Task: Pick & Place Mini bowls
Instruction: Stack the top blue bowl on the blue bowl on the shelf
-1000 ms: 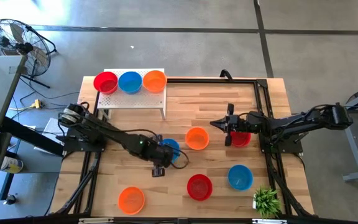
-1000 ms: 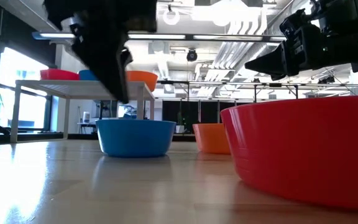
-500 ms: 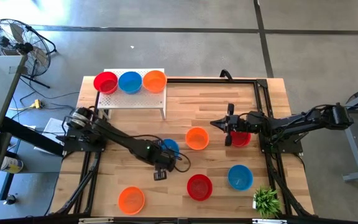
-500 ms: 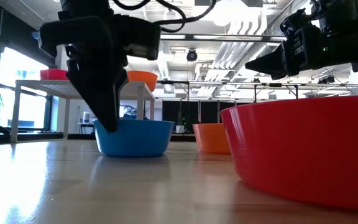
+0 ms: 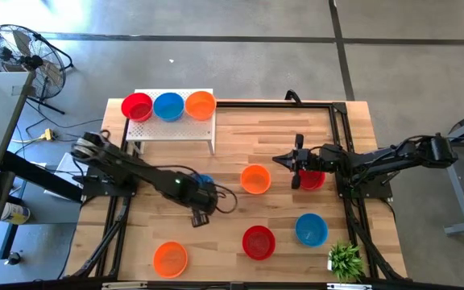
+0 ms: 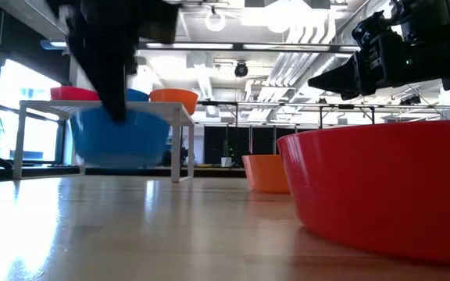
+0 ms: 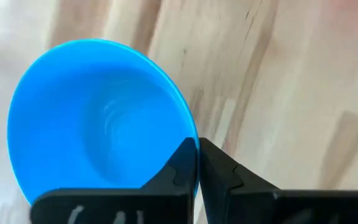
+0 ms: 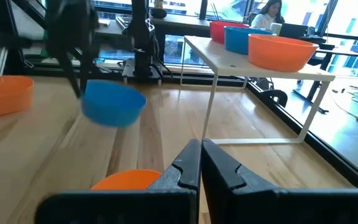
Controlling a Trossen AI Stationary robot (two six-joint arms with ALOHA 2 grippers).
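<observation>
High view: left gripper (image 5: pixel 200 196) is sitting mid-table with a blue bowl (image 5: pixel 205 182) showing just past it. On the white stand (image 5: pixel 173 127) a red bowl (image 5: pixel 137 106), a second blue bowl (image 5: pixel 168 105) and an orange bowl (image 5: pixel 200 104) are standing in a row. An orange bowl at centre (image 5: pixel 255 179), a red bowl near the front (image 5: pixel 258 242), a front blue bowl (image 5: pixel 311 229) and a front-left orange bowl (image 5: pixel 170 258) are lying on the table (image 5: pixel 240 129). Right gripper (image 5: pixel 298 171) is waiting beside a far-right red bowl (image 5: pixel 312 180).

Low view: the held blue bowl (image 6: pixel 120 137) is hanging clear of the tabletop under the left gripper.

Left wrist view: the fingers (image 7: pixel 182 165) are pinching the rim of the blue bowl (image 7: pixel 98 121), one inside, one outside.

Right wrist view: the right fingers (image 8: pixel 188 163) are pressing together on nothing; the lifted blue bowl (image 8: pixel 112 104) is showing off the table, near the stand (image 8: pixel 253 65).
</observation>
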